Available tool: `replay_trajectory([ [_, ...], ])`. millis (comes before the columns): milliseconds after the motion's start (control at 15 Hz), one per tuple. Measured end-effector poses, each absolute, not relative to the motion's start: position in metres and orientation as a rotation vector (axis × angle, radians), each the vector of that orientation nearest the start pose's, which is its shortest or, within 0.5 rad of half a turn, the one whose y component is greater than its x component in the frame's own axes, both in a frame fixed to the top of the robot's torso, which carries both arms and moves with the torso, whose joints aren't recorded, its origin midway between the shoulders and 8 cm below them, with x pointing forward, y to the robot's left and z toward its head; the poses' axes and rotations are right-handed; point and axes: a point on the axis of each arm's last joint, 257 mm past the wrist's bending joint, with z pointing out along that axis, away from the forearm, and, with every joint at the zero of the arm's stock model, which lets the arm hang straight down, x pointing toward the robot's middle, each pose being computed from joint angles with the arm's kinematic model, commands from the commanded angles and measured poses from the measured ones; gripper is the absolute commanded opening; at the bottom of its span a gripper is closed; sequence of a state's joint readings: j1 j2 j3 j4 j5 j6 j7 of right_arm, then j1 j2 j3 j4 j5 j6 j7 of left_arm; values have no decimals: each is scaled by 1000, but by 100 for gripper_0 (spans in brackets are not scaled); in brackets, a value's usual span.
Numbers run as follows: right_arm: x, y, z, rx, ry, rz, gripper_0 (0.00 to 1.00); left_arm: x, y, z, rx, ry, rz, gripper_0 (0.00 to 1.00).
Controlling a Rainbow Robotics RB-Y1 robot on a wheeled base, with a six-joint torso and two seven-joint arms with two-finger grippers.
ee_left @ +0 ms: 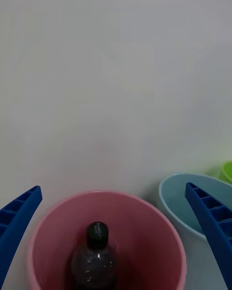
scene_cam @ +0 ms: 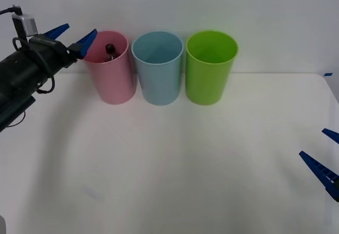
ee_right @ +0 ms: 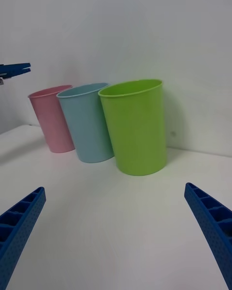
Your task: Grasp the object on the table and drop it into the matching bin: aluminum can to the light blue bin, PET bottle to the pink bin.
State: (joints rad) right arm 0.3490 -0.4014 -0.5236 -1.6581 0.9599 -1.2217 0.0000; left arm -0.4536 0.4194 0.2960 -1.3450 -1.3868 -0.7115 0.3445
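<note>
A bare test bench of a lab kind is suggested rather than a home or a shop. A wide plain white table (scene_cam: 175,165) is set against a blank white wall (scene_cam: 212,6), with no furniture or decoration seen. Three plain plastic bins are lined up at about twelve o'clock on the tabletop: the pink bin (scene_cam: 112,80), the light blue bin (scene_cam: 158,78) and a lime green bin (scene_cam: 210,75), as props are laid out for a trial.

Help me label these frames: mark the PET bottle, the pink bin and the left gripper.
PET bottle (ee_left: 96,233): left wrist view, black cap.
Pink bin (scene_cam: 114,83): front view, outer wall.
Left gripper (scene_cam: 72,36): front view, midway between open fingertips.
</note>
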Motion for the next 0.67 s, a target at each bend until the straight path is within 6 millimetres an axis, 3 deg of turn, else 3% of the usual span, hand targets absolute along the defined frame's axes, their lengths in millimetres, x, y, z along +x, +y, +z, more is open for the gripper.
replay_trajectory([
  [667,342,-330,-169,-465,1441,567,100,508,335,-60,276,1358,-453,100],
])
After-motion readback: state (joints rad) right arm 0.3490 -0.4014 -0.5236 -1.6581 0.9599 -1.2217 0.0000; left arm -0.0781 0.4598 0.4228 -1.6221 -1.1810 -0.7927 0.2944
